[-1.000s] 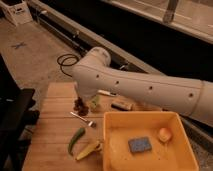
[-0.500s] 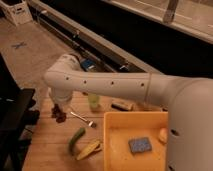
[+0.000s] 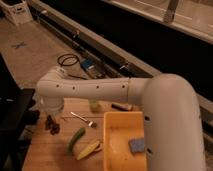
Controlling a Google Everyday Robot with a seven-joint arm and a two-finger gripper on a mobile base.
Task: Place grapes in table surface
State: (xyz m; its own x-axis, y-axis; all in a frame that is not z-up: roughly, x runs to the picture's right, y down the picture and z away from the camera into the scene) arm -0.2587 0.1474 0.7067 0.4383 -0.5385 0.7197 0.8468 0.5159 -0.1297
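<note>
The grapes [image 3: 51, 125] are a small dark bumpy cluster at the left side of the light wooden table surface [image 3: 50, 155]. My gripper [image 3: 52, 114] is right above them, at the end of the white arm [image 3: 100, 91] that reaches in from the right. The arm's thick wrist covers most of the gripper. I cannot tell whether the grapes hang from it or rest on the wood.
A yellow bin [image 3: 116, 150] with a blue sponge [image 3: 136, 145] stands at the right. A green vegetable [image 3: 76, 139], a yellow-green piece [image 3: 90, 148], a metal utensil [image 3: 82, 119], a green cup [image 3: 94, 105] and a dark bar [image 3: 122, 106] lie on the table. A black chair [image 3: 17, 112] stands left.
The arm has swung further left and down, carrying the grapes from mid-table to the left side, low over the wood.
</note>
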